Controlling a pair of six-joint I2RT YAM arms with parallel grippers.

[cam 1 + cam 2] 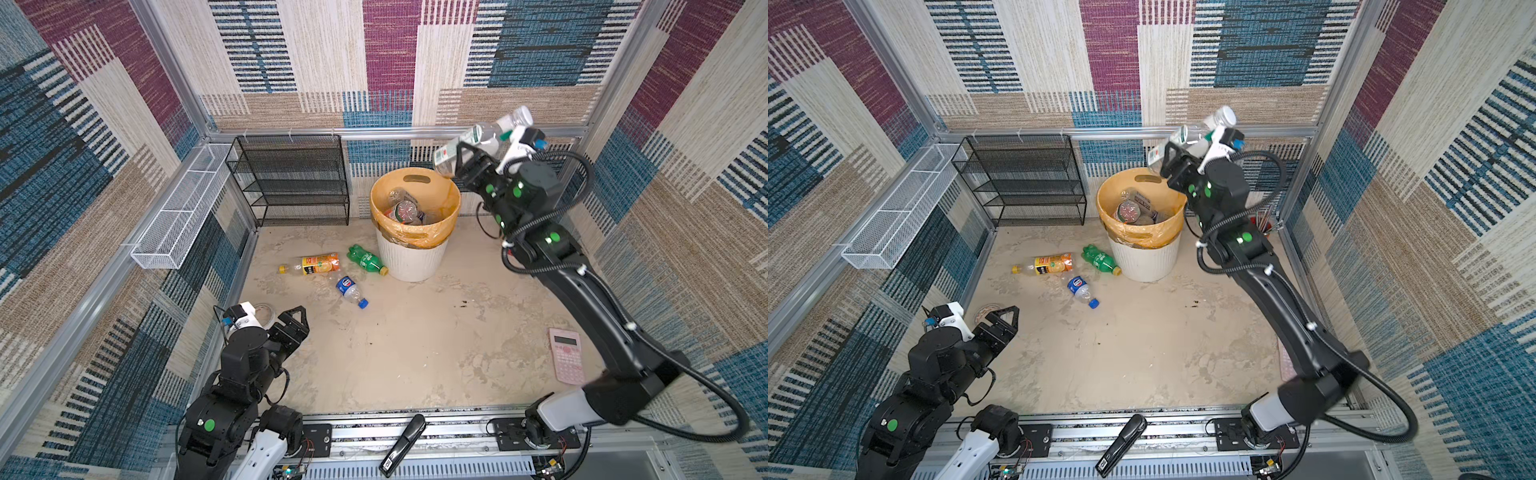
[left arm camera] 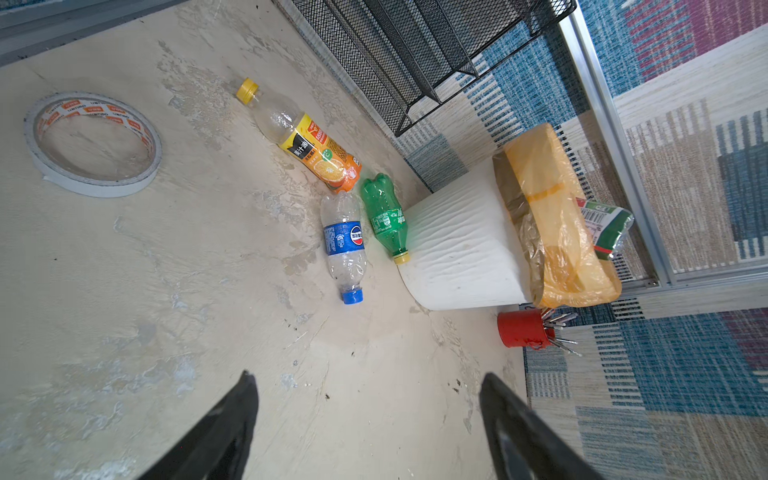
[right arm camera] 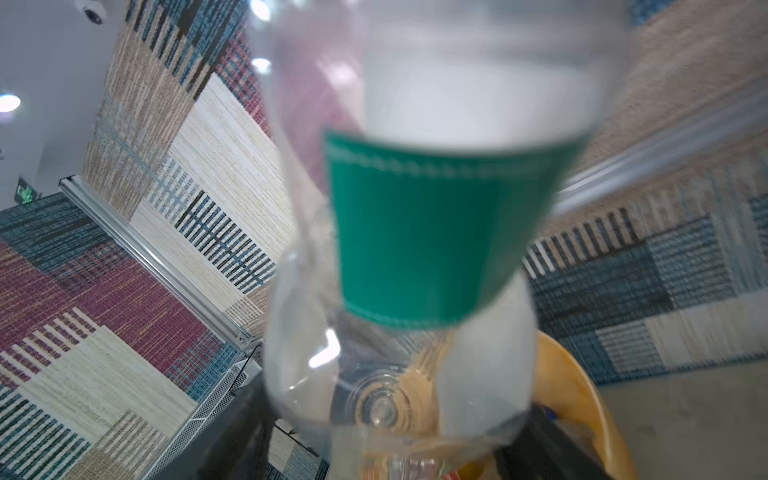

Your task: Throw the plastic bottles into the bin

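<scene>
Right wrist view shows a clear bottle (image 3: 415,232) with a green label, very close and blurry. In both top views it lies slanted at the right fingers (image 1: 469,162), up high over the edge of the bin (image 1: 409,259); I cannot tell if they grip it. The left fingers (image 2: 243,403) are spread wide, holding nothing. An orange bottle (image 1: 318,264), a green bottle (image 1: 368,259) and a blue-label bottle (image 1: 349,291) lie on the table (image 1: 415,353) near the bin, which has bottles inside.
</scene>
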